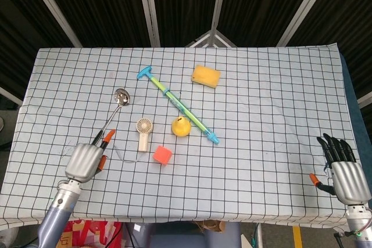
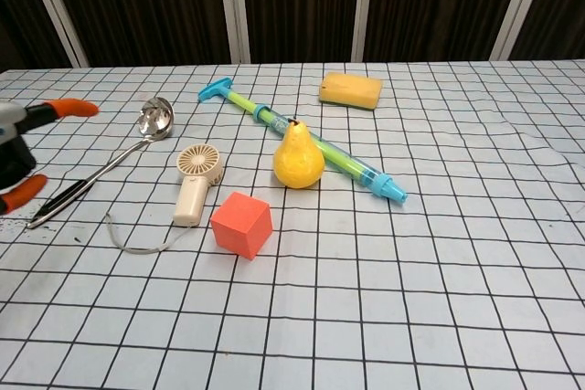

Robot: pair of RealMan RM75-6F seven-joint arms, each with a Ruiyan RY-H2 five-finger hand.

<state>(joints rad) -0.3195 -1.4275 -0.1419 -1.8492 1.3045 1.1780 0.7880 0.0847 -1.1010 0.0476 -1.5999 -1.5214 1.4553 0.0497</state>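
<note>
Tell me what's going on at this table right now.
The left hand hovers over the dark handle end of the ladle, holding nothing. The right hand rests open at the table's near right corner. A mini fan, red cube, pear, water squirter and sponge lie untouched mid-table.

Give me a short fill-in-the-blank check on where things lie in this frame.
1. The left hand hovers over the black handle of the ____.
2. The pear stands just in front of the blue and green ____.
3. The red cube lies nearest the small handheld ____.
Missing words: ladle; water squirter; fan
</note>
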